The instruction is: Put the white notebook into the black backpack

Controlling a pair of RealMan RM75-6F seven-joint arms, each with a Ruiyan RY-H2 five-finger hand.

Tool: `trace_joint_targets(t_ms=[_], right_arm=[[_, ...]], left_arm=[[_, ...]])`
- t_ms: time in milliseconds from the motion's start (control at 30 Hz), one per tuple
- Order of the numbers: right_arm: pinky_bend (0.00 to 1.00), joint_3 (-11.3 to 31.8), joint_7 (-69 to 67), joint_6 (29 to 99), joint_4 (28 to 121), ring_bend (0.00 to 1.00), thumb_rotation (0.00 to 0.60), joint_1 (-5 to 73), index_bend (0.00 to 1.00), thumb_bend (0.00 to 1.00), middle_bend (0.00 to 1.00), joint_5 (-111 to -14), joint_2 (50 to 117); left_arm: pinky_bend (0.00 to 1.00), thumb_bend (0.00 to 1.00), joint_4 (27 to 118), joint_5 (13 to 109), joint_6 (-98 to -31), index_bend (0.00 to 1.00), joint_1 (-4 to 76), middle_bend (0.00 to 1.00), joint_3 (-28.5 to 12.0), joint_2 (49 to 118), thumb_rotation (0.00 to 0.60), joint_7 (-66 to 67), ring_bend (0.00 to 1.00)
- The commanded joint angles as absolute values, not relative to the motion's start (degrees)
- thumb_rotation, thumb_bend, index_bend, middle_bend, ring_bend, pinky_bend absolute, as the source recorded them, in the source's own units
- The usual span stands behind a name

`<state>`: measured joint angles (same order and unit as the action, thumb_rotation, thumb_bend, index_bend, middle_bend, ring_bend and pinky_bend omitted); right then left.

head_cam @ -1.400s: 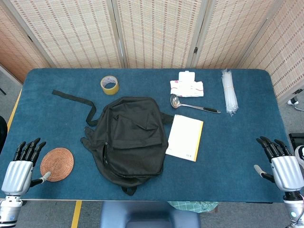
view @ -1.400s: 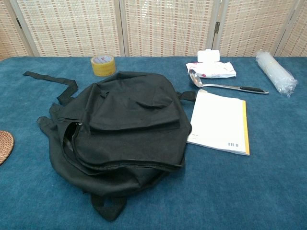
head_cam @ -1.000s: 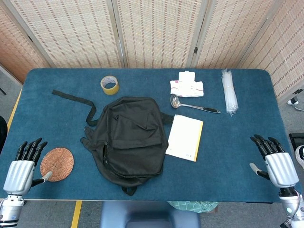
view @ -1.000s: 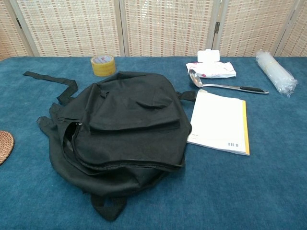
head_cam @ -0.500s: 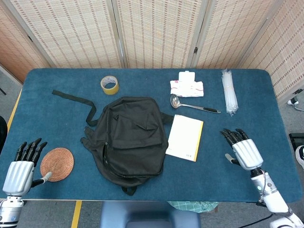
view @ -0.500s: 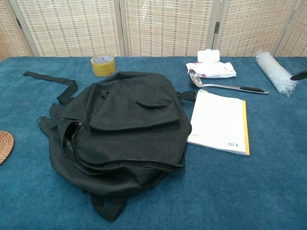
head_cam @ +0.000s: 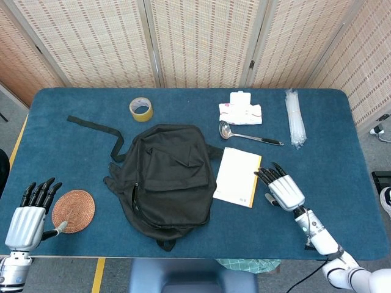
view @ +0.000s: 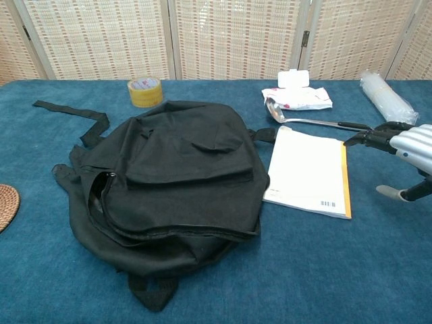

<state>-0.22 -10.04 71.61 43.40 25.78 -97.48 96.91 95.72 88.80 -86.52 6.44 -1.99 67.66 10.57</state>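
The white notebook (head_cam: 237, 176) lies flat near the middle of the worktop (head_cam: 305, 122), its left edge touching the black backpack (head_cam: 165, 177), so it is not yet packed. The right hand (head_cam: 281, 188) hovers just beside its right edge with fingers apart and empty, probably placed to grasp that free edge. The left hand (head_cam: 27, 213) waits empty, fingers apart, at the front left corner beside a woven coaster (head_cam: 73, 210).

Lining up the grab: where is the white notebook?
Head view: the flat white notebook lies right of centre, between the black backpack and the right hand.
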Motion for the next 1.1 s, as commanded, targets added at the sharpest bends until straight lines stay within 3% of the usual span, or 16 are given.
trace_joint_targets(t_ms=[33,1100], right_arm=[[0.09,-1.0,-11.8,71.3,40.2,0.21,0.600,26.7,0.17,0.38,0.18,-97.8,99.2],[0.10,-3.7,-16.2,70.7,29.4,0.23,0.600,30.8,0.17,0.38,0.21,-98.0,106.8]], left_arm=[[0.00,0.21,95.7,88.7,-86.5,0.15,6.5,0.09,-2.0,67.7,0.600,10.6,0.12],[0.00,0.21,95.1,88.5,-86.4,0.15,6.4,0.09,-2.0,68.0,0.600,10.2,0.12]])
